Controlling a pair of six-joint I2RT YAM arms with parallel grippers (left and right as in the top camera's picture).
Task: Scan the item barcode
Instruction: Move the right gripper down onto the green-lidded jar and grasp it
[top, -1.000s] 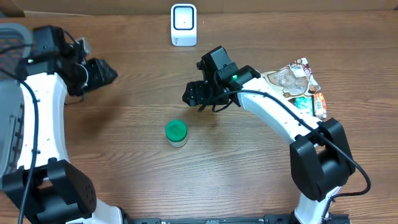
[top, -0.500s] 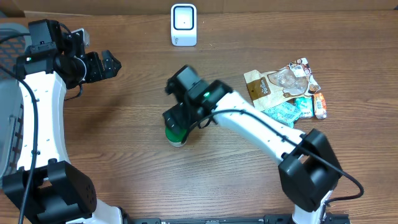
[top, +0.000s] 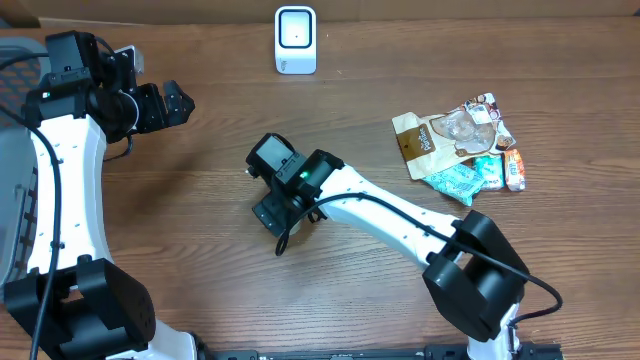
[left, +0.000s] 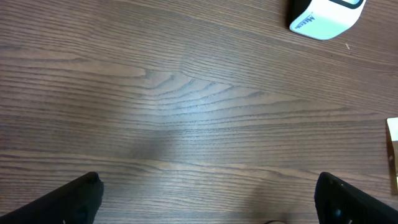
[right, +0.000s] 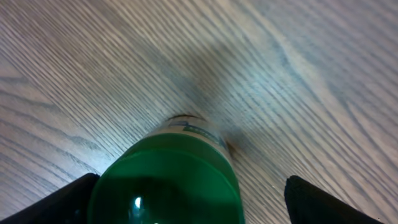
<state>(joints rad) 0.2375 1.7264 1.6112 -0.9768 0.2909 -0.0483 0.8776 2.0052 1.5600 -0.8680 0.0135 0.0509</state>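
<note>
Jar (right: 166, 180), green-lidded, stands lower centre of your right wrist view, between the released right pincer (right: 193, 202) fingers; clench off-centre and it tips. At upper left, your left pincer (top: 176, 102) hangs released.

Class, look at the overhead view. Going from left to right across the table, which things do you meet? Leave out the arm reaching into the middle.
left tool → white barcode scanner → pile of snack packets
</note>
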